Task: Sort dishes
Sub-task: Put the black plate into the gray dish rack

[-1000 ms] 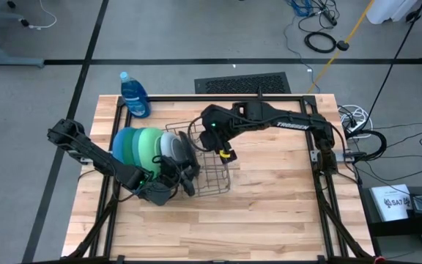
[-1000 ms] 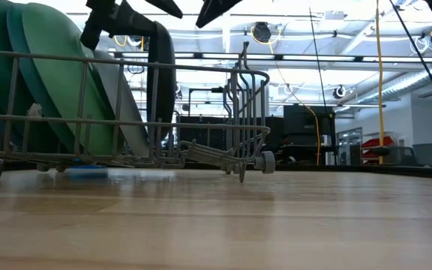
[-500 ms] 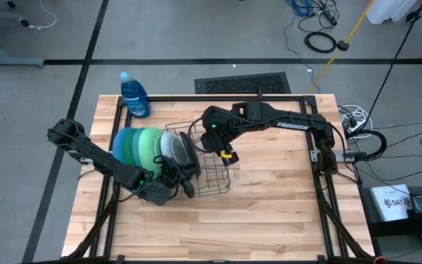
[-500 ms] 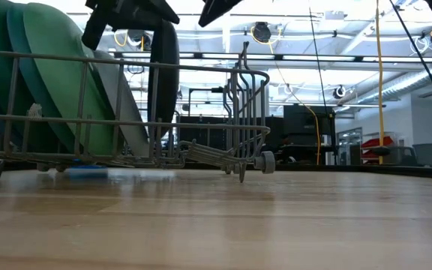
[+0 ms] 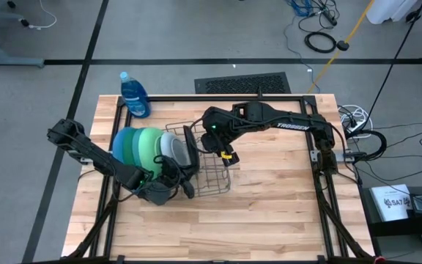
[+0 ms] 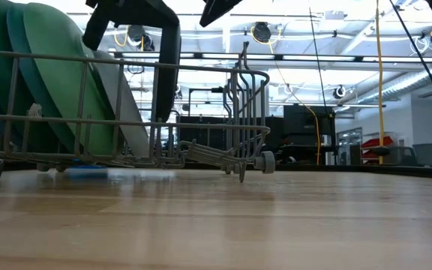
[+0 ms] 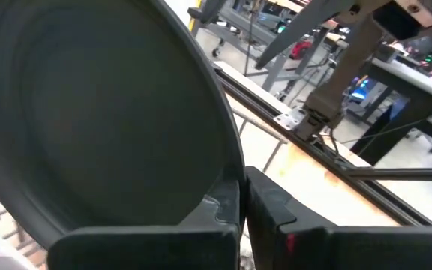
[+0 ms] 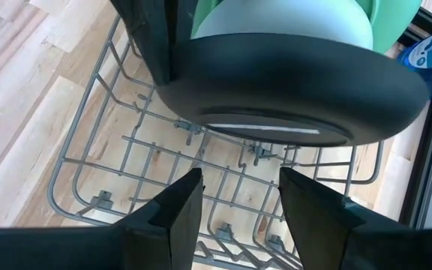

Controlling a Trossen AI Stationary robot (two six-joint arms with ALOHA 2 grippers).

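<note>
Over rack, left pincer [image 5: 187,170] pinching black plate [image 5: 190,147]

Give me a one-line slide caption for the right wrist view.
Right tool, open, hangs over the wire rack beside the black plate standing on edge in it.

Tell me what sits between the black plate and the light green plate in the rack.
The pale blue-white plate stands on edge between the black plate and the light green plate, clearest in the high view.

Grey wire rack [image 5: 209,163] set on wooden table [image 5: 269,213]; blue soap bottle [image 5: 134,95] stood at far corner.
</note>
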